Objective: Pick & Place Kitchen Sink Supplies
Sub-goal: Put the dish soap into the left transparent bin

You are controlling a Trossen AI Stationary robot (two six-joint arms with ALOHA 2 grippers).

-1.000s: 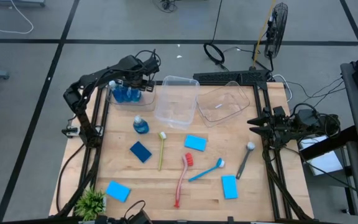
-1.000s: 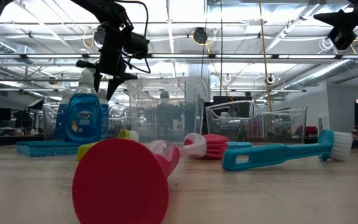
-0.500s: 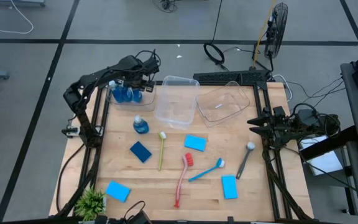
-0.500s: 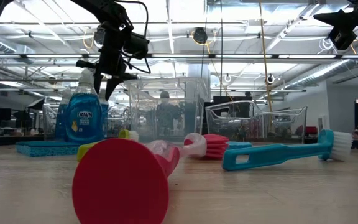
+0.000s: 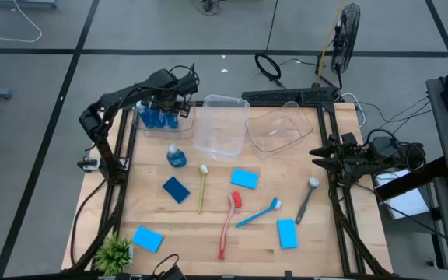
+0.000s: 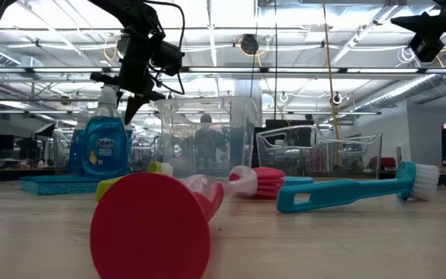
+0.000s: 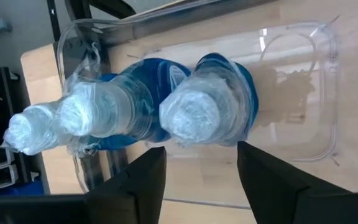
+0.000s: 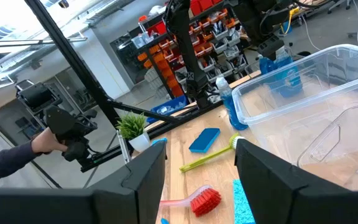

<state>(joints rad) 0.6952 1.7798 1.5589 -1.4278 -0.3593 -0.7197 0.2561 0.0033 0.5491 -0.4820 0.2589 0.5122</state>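
Observation:
Three clear bottles of blue liquid (image 7: pixel 191 115) stand upright in a small clear tub (image 7: pixel 316 93) at the table's far left corner (image 5: pixel 155 117). My left gripper (image 7: pixel 201 186) hangs open just above them, pointing steeply down, with nothing between its fingers. A fourth bottle (image 5: pixel 176 155) stands on the table nearby. Several blue sponges (image 5: pixel 244 178) lie flat on the wood. The yellow-green (image 5: pixel 201 187), red (image 5: pixel 228 222), blue (image 5: pixel 259 211) and grey (image 5: pixel 307 198) brushes lie there too. My right gripper (image 5: pixel 317 153) waits open, raised at the table's right edge.
Two larger clear tubs (image 5: pixel 222 124) (image 5: pixel 278 131) stand at the far middle. A small green plant (image 5: pixel 115 253) sits at the near left corner. In the right wrist view a person's hand (image 8: pixel 42 143) holds a device beyond the table.

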